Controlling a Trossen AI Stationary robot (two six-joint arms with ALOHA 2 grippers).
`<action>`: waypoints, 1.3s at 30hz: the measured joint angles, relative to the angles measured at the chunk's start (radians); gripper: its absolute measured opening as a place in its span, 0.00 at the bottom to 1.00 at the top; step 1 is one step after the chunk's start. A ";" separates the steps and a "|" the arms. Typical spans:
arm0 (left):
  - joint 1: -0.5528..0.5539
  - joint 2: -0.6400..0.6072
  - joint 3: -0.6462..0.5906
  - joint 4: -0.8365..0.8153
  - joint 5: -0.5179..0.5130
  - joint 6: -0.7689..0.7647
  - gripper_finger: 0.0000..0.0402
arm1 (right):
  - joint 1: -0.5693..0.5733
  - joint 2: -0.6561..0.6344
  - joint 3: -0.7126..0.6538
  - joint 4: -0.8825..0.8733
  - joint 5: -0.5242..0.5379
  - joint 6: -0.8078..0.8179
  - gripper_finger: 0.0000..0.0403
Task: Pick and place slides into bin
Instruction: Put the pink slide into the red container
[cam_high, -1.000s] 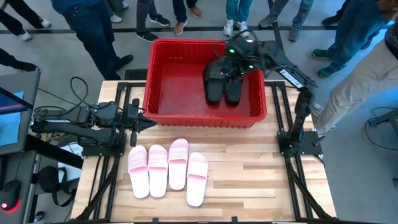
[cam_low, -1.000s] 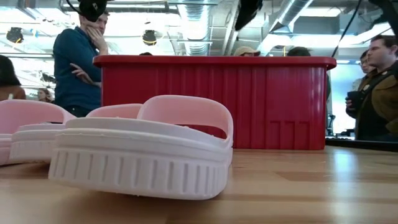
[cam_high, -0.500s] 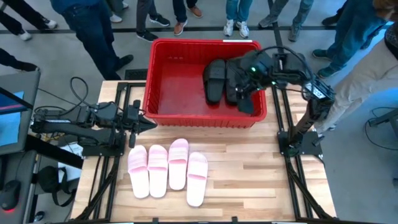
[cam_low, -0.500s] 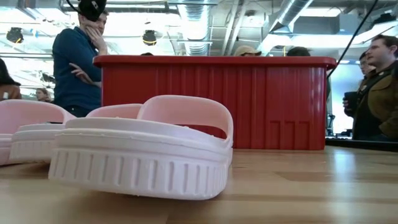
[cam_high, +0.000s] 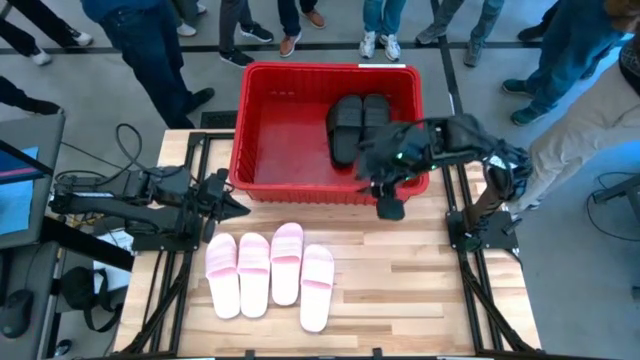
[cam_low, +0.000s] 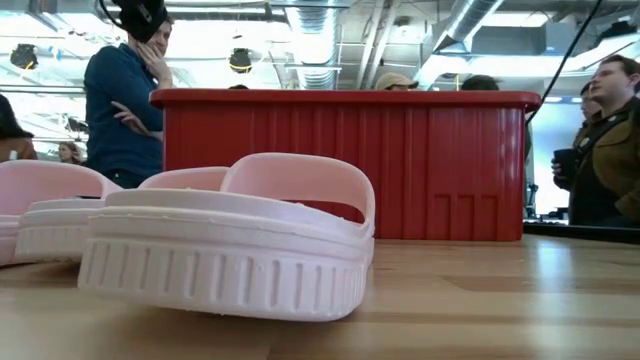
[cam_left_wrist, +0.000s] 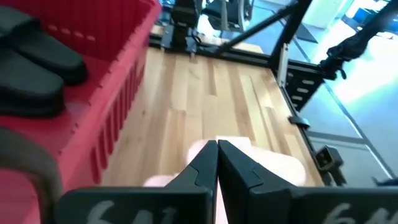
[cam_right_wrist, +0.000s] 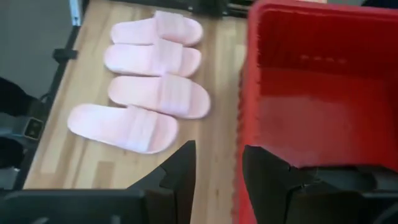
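A: Four pale pink foam slides (cam_high: 270, 272) lie abreast on the wooden table (cam_high: 420, 290), near the red ribbed plastic bin (cam_high: 262, 130); black slides (cam_high: 358, 120) are inside.

B: The right gripper (cam_high: 388, 207), jaws apart and empty, hangs over the bin's near rim. The foam looks light and springy; the wide strap seems best to pinch. The left gripper (cam_high: 236, 205) moves slightly, closed.

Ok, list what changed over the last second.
The right gripper left the far right of the bin, empty and open, and swung back over its near rim toward the pink slides. The two black slides it left lie inside. Left gripper, shut, shifted slightly; pink slides stayed put.
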 joint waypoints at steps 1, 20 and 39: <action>0.000 0.000 0.000 -0.008 0.011 -0.007 0.00 | 0.014 0.006 0.000 0.006 0.000 0.001 0.29; -0.029 -0.001 0.000 -0.280 0.232 -0.106 0.00 | 0.137 0.157 0.000 0.003 0.005 0.098 0.29; -0.141 -0.001 0.000 -0.558 0.232 -0.118 0.00 | 0.242 0.279 0.001 0.019 0.170 0.344 0.29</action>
